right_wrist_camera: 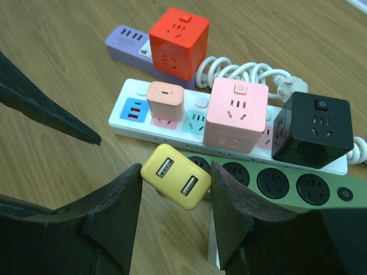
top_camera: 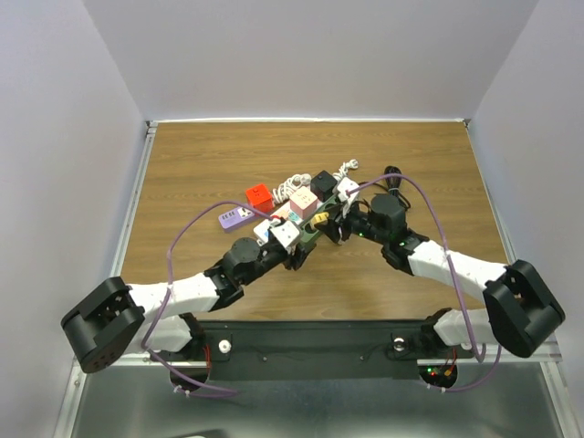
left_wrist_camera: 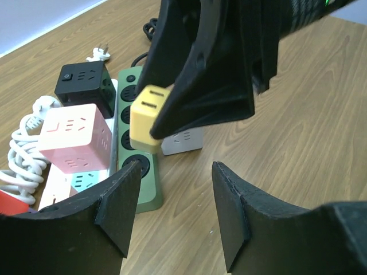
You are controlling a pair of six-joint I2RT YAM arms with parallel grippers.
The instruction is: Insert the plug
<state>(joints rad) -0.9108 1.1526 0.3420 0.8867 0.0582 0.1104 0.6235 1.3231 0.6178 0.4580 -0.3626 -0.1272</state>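
Observation:
My right gripper [right_wrist_camera: 175,171] is shut on a yellow two-port USB plug [right_wrist_camera: 178,182] and holds it tilted over the near end of the green power strip [right_wrist_camera: 287,184]. In the left wrist view the plug [left_wrist_camera: 146,117] is held above the green strip [left_wrist_camera: 127,109]; its prongs are hidden. My left gripper [left_wrist_camera: 175,197] is open and empty, well above the wood, with one finger beside the strip's end. In the top view both grippers meet at the strip [top_camera: 310,239]: the left [top_camera: 297,255] and the right [top_camera: 333,226].
A white strip [right_wrist_camera: 137,123] behind the green one carries a peach charger [right_wrist_camera: 165,100], a pink cube [right_wrist_camera: 236,114] and a black cube [right_wrist_camera: 312,129]. A red cube [right_wrist_camera: 178,43] sits on a purple strip [right_wrist_camera: 123,41]. A white adapter [left_wrist_camera: 183,140] lies beside the green strip.

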